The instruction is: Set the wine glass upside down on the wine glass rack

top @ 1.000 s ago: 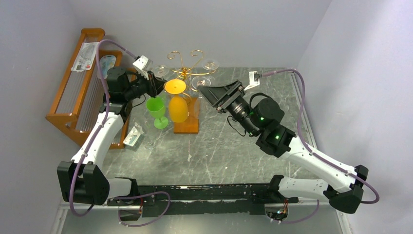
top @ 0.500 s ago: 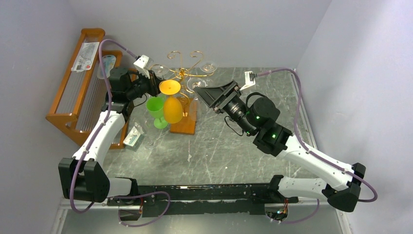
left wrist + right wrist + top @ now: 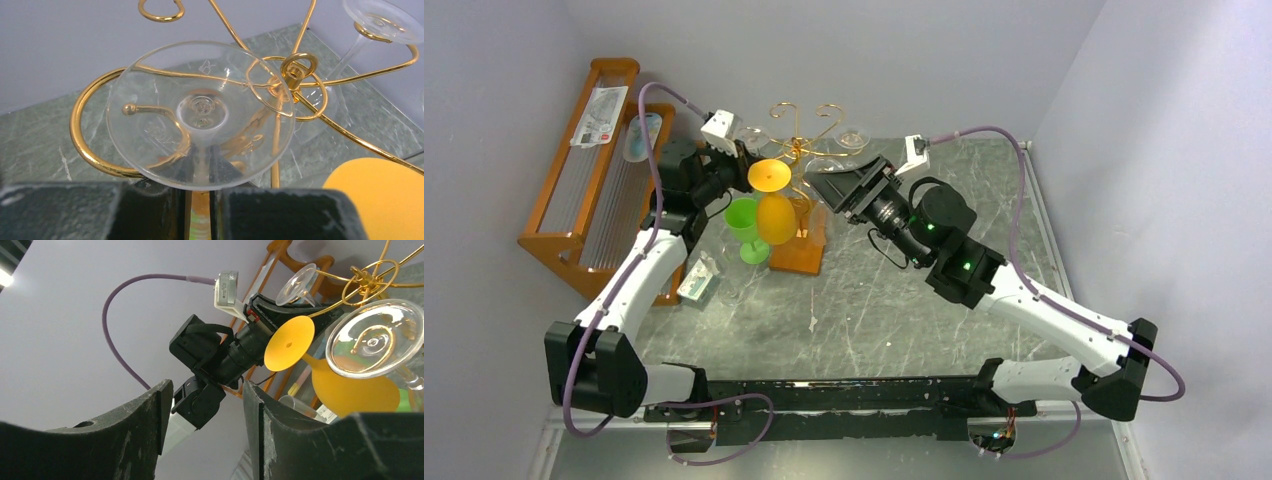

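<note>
The wine glass (image 3: 200, 107), clear, is upside down with its foot uppermost at the wine glass rack (image 3: 298, 71). The rack stands toward the far left corner of the tabletop (image 3: 904, 310). The stem sits inside the open curl of one gold wire arm, and the wire shows through the foot, passing beneath it. Whether the foot bears on the wire cannot be told. The left jaws pinch the stem just below the foot, nearly pressed together. The right jaws are spread, hold nothing, and are poised near the rack's right side.

Assessment: placement looks close to done; release and withdrawal remain.

Hazards noted:
1. If the jaws release before the foot is seated on the curl, the glass could slip out and fall onto the rack's base or the tabletop.
2. A sideways pull with the stem caught in the curl could slide or tip the rack, which is thin wire and likely light.
3. Any such jolt would reach the orange glass (image 3: 774, 218) hanging foot-up just beside, and a second clear glass (image 3: 382, 17) on a neighbouring arm. Either could swing off.
4. A green glass (image 3: 746, 225) stands upright on the tabletop under the left arm, and a low retreat could topple it.
5. The right jaws could snag a wire arm if they advance.
</note>
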